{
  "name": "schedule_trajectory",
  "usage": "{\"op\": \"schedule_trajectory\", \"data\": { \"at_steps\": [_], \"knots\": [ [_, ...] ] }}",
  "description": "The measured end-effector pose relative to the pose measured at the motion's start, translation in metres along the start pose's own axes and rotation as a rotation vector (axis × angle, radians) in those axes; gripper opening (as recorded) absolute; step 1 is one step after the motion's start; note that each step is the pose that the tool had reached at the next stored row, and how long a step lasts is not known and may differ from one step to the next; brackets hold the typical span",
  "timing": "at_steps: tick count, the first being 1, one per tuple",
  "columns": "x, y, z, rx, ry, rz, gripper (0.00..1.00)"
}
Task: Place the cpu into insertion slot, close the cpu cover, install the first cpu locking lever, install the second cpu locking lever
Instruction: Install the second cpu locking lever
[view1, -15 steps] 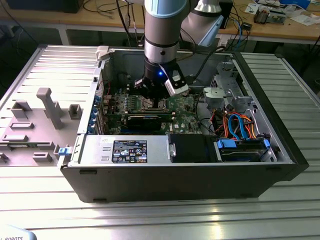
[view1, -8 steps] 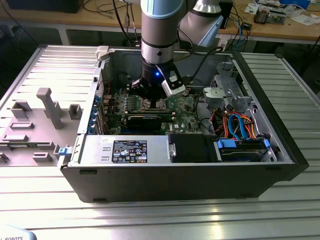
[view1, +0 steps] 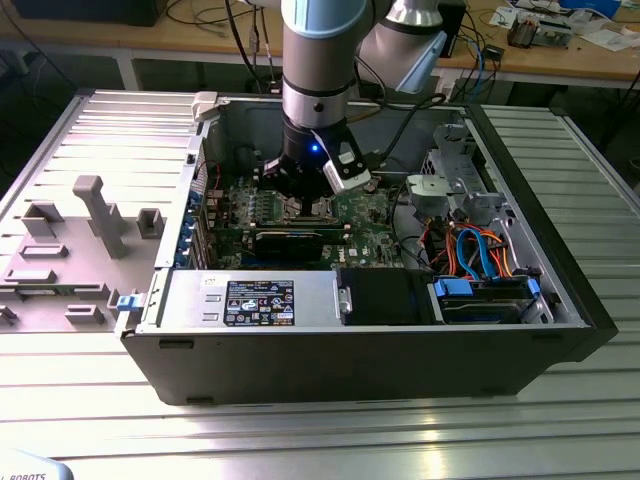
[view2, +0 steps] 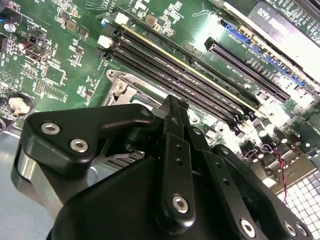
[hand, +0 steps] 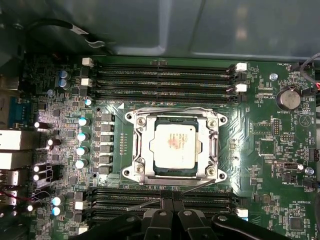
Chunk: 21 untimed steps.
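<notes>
In the first wrist view the cpu (hand: 172, 145), a silver-grey square, sits in the insertion slot (hand: 220, 175) on the green motherboard. The cpu cover (hand: 141, 145) lies flat around it. One thin wire lever (hand: 170, 109) runs along the socket's far side. Another wire lever (hand: 150, 203) slants out over the memory slots just in front of my gripper (hand: 172, 202), whose black fingers are pressed together with nothing between them. In the exterior view the gripper (view1: 303, 200) hangs low inside the open computer case, right over the socket (view1: 312, 210). The second wrist view has the gripper (view2: 172, 102) beside a socket corner (view2: 120, 86).
Long black memory slots (hand: 165, 75) flank the socket on two sides. A black expansion card (view1: 290, 240), a power supply (view1: 255, 298) and a drive cage with blue and orange cables (view1: 480, 250) crowd the case. A grey fixture plate (view1: 90, 215) lies at the exterior view's left.
</notes>
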<state>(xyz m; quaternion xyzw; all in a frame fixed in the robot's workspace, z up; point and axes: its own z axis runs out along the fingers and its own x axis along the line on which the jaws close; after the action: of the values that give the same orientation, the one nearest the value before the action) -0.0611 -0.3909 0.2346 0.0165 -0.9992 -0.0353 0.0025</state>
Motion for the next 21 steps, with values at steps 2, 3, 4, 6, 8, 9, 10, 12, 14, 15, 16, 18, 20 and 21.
{"op": "schedule_trajectory", "data": {
  "at_steps": [2, 3, 4, 6, 8, 9, 10, 12, 14, 15, 16, 18, 20, 21],
  "knots": [
    [0.0, 0.0, 0.0, -0.0034, -0.0001, 0.0, 0.11],
    [0.0, 0.0, 0.0, -0.0037, -0.0001, 0.0, 0.11],
    [0.0, 0.0, 0.0, -0.0043, -0.0002, 0.0, 0.11],
    [0.0, 0.0, 0.0, -0.0065, -0.0002, 0.0, 0.11],
    [0.0, 0.0, 0.0, -0.0083, -0.0002, 0.0, 0.11],
    [0.0, 0.0, 0.0, -0.0085, -0.0002, 0.0, 0.11],
    [0.0, 0.0, 0.0, -0.0094, -0.0003, 0.0, 0.11],
    [0.0, 0.0, 0.0, -0.0111, -0.0003, 0.0, 0.11],
    [0.0, 0.0, 0.0, -0.0131, -0.0004, 0.0, 0.11],
    [0.0, 0.0, 0.0, -0.0133, -0.0004, 0.0, 0.11],
    [0.0, 0.0, 0.0, -0.0139, -0.0004, 0.0, 0.11],
    [0.0, 0.0, 0.0, -0.0146, -0.0004, 0.0, 0.11],
    [0.0, 0.0, 0.0, -0.0156, -0.0004, 0.0, 0.11],
    [0.0, 0.0, 0.0, -0.0158, -0.0004, 0.0, 0.11]
  ]
}}
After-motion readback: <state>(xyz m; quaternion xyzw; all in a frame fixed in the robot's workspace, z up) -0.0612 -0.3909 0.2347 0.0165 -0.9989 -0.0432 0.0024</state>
